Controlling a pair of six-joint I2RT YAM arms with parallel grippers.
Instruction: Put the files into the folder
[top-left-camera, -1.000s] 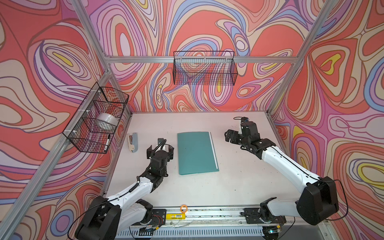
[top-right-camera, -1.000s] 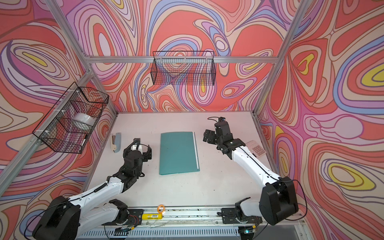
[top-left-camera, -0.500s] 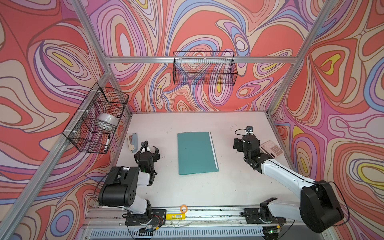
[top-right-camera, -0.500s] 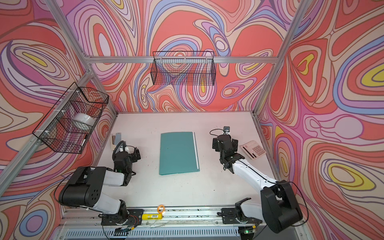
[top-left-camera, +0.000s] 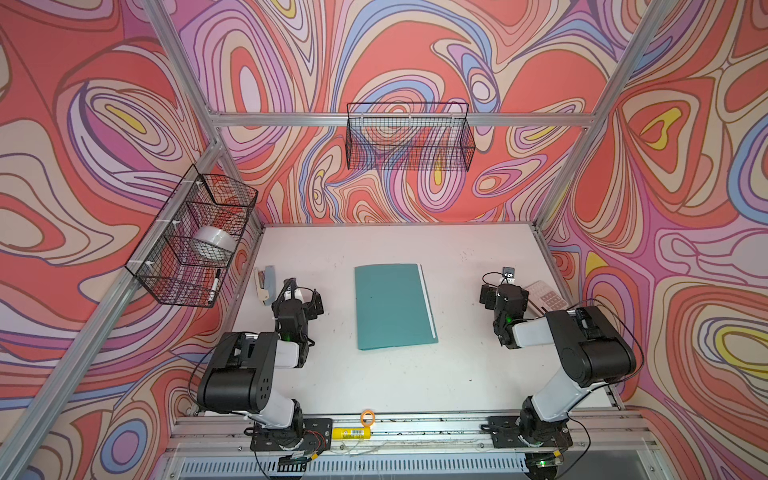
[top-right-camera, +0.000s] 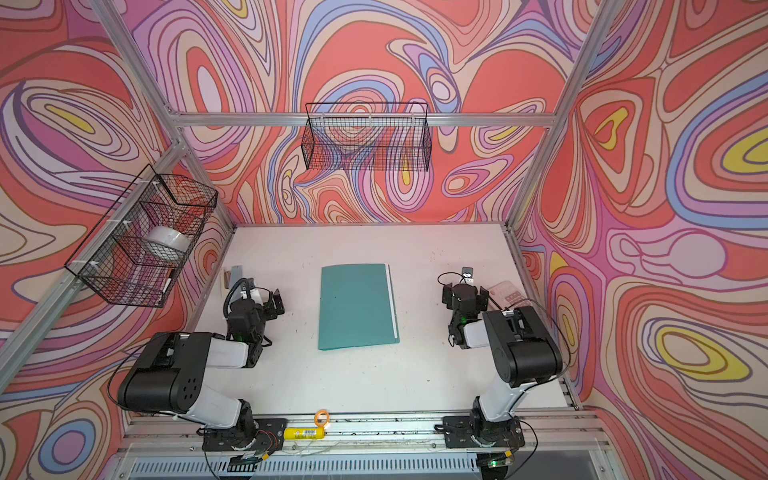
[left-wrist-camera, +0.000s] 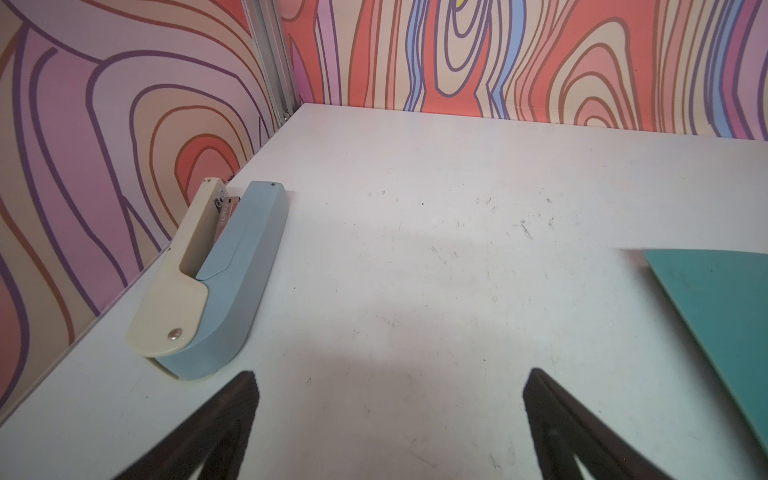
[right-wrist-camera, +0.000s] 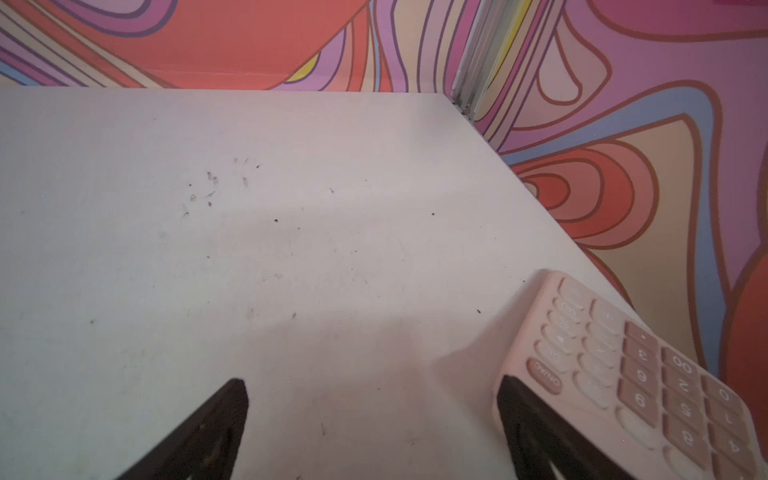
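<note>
Judging the filing finished, I saw the folder (top-left-camera: 392, 305) lying shut mid-surface (top-left-camera: 457, 353), the files (top-left-camera: 428, 299) showing as a white strip along its edge. The left end effector (left-wrist-camera: 392, 374) and right end effector (right-wrist-camera: 372, 380) gaped empty; next called only for parking.

We find the folder (top-left-camera: 392, 305) lying in the middle of the table (top-left-camera: 395, 386).
Left of it, by the left wall, lies the stapler (top-left-camera: 264, 284); right of it, by the right wall, the calculator (top-left-camera: 546, 296); the files (top-left-camera: 428, 301) jut from the folder's right side.
</note>
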